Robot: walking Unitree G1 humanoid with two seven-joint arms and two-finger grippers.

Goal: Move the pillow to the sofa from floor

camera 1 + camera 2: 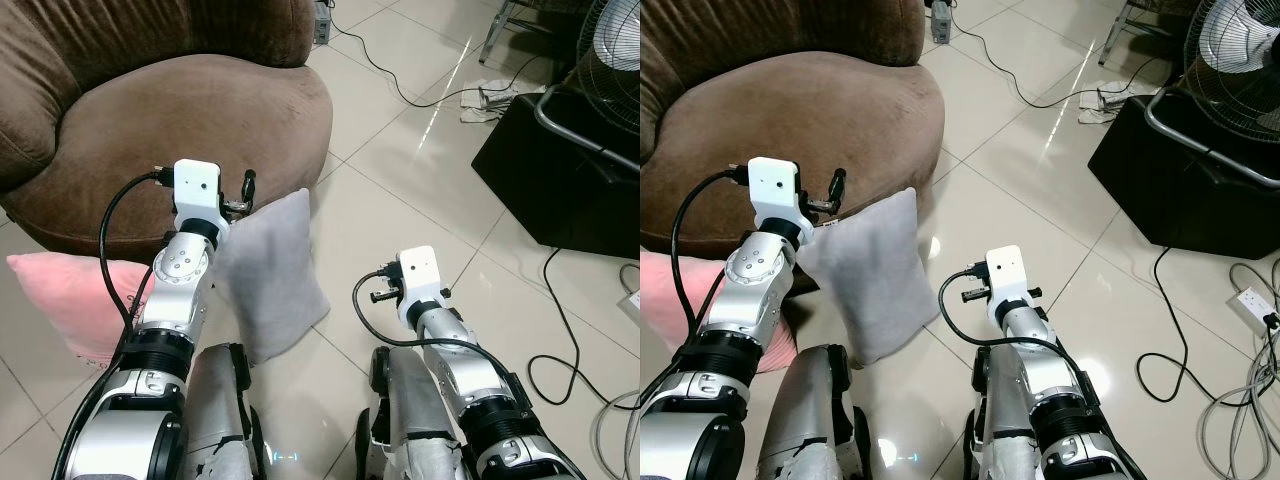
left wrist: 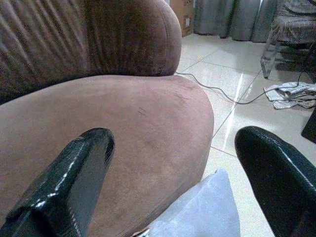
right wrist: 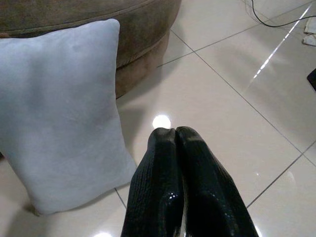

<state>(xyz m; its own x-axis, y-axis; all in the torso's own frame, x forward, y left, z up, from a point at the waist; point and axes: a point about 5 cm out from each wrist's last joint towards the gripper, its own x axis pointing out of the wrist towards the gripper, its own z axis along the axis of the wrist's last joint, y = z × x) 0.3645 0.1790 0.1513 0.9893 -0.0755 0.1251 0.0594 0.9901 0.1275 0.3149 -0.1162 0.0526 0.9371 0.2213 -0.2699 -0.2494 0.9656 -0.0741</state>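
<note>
A grey pillow (image 1: 270,275) stands on edge on the tiled floor, leaning against the front of the brown sofa (image 1: 200,110). My left gripper (image 2: 173,143) is open just above the pillow's top corner (image 2: 202,207), at the sofa seat's front edge, with nothing between its fingers (image 2: 84,168). My right gripper (image 3: 170,134) is shut and empty, held low over the floor to the right of the pillow (image 3: 59,108) and apart from it. A pink pillow (image 1: 70,295) lies on the floor at the left, against the sofa base and partly behind my left arm.
A black box (image 1: 560,180) with a fan (image 1: 610,50) on it stands at the right. Cables (image 1: 570,350) and a power strip (image 1: 1255,300) trail over the floor there. A crumpled cloth (image 1: 490,100) lies farther back. Open tile lies between sofa and box.
</note>
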